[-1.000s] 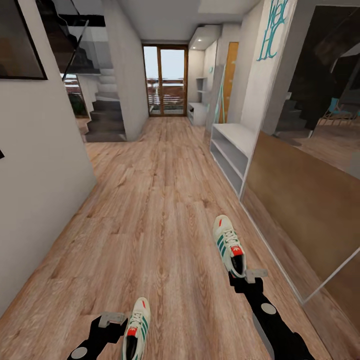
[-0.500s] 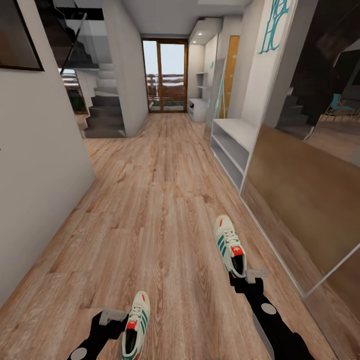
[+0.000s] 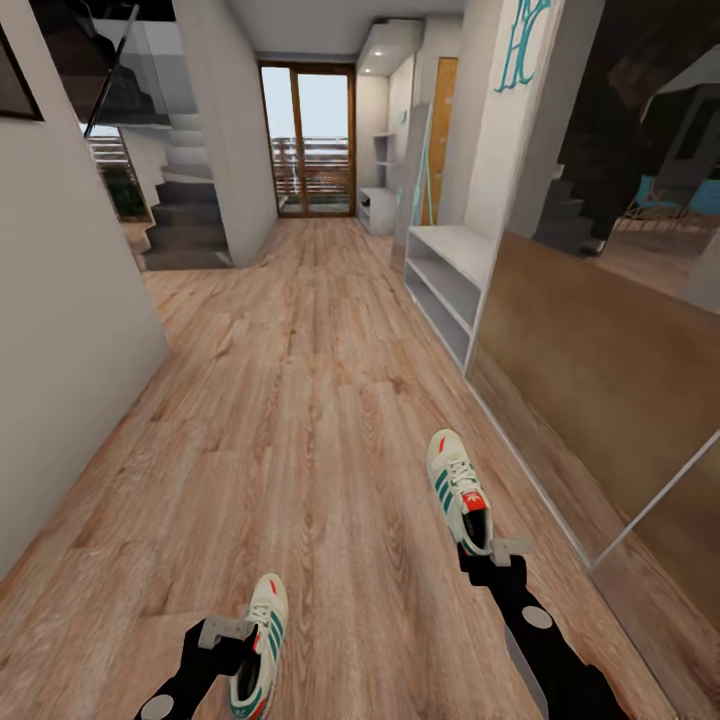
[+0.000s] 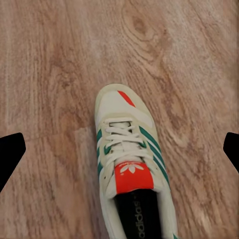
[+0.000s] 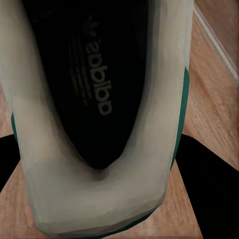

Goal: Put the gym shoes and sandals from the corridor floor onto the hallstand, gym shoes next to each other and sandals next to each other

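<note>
Right tool (image 3: 487, 556) clamps sneaker (image 3: 458, 489) heel; left tool (image 3: 232, 650) wide, second sneaker (image 4: 130, 169) below fingers

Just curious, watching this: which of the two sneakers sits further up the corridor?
The gym shoe ahead of the right end effector; the other shoe lies nearer the camera beside the left end effector.

Insole of right-hand gym shoe (image 5: 94, 74): "adidas"
Insole of left-hand gym shoe (image 4: 134, 199): "adidas"
Far right wall lettering (image 3: 522, 45): "HC"

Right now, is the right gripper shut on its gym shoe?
Yes. The right gripper clamps the right gym shoe at its heel; the right wrist view shows dark fingers against both sides of the heel.
</note>
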{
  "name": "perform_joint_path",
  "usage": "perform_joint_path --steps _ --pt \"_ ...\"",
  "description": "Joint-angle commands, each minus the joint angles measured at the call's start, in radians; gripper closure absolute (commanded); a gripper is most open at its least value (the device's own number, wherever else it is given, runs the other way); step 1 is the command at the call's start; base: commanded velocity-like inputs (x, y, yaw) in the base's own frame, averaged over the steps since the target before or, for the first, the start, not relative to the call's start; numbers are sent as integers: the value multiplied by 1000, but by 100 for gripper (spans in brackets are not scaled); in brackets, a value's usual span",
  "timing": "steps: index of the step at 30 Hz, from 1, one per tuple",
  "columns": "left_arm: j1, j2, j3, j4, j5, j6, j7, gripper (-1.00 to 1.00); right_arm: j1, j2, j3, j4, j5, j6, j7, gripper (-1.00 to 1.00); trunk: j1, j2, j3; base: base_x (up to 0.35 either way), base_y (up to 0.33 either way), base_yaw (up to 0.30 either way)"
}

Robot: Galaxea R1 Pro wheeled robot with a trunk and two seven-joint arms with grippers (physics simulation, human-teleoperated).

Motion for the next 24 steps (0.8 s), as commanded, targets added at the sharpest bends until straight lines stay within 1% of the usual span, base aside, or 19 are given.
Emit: perform_joint_path --steps 1,11,16,19,24 --pt "-1 -1 9 0 -8 -5 -6 -100 -1 1 0 0 6 -3 -2 100 4 -8 -4 0 0 -71" --pt "-1 -2 11 0 -5 -12 -6 -100 -1 3 1 -4 6 -3 -2 100 42 -78 -36 0 0 -23" --pt "-1 -2 11 0 -4 -12 -6 -100 -1 4 1 -4 6 -2 -2 100 61 -113 -53 0 0 -147" --pt "-1 -2 12 0 -2 -14 -5 -100 -1 4 2 -7 7 -3 -3 100 63 -113 -65 0 0 -164" --pt "-1 -2 14 0 0 -14 -4 -100 -1 3 2 -8 8 -4 -3 100 65 -114 -84 0 0 -49"
